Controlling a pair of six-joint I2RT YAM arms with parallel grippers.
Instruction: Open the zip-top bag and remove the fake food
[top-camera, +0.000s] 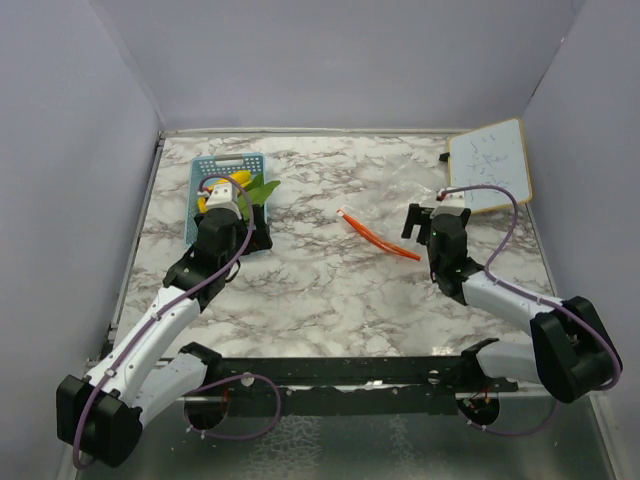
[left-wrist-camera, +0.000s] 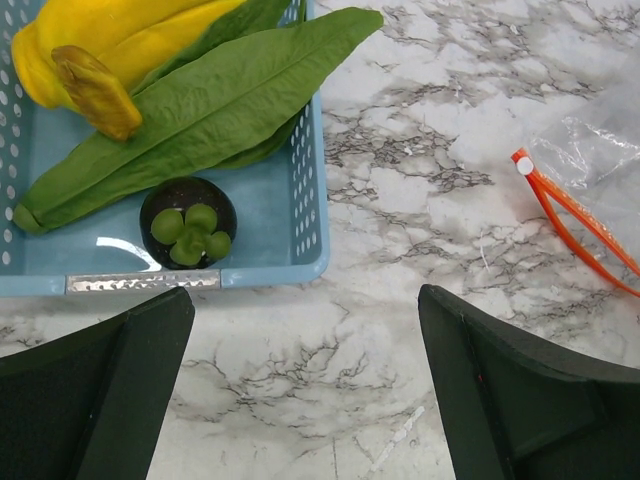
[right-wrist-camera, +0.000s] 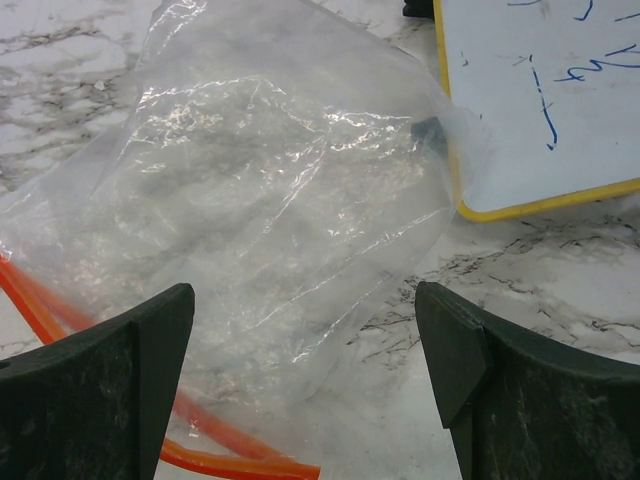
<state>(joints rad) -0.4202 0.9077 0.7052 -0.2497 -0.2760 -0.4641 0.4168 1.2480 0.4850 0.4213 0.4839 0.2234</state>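
Observation:
The zip-top bag (top-camera: 395, 212) lies flat on the marble table and looks empty; its orange strip (left-wrist-camera: 570, 210) forks into two strands. In the right wrist view the clear bag (right-wrist-camera: 270, 180) is spread just ahead of and partly under my right gripper (right-wrist-camera: 305, 295), which is open with nothing in it. The fake food lies in the light-blue basket (left-wrist-camera: 310, 150): a long green leaf (left-wrist-camera: 200, 110), a yellow piece (left-wrist-camera: 110, 40) and a small dark round piece (left-wrist-camera: 188, 225). My left gripper (left-wrist-camera: 305, 300) is open over bare table just short of the basket's near rim.
A small yellow-framed whiteboard (top-camera: 488, 165) lies at the back right, its corner touching the bag (right-wrist-camera: 540, 90). Purple walls close in the table on three sides. The basket (top-camera: 225, 172) stands at the back left.

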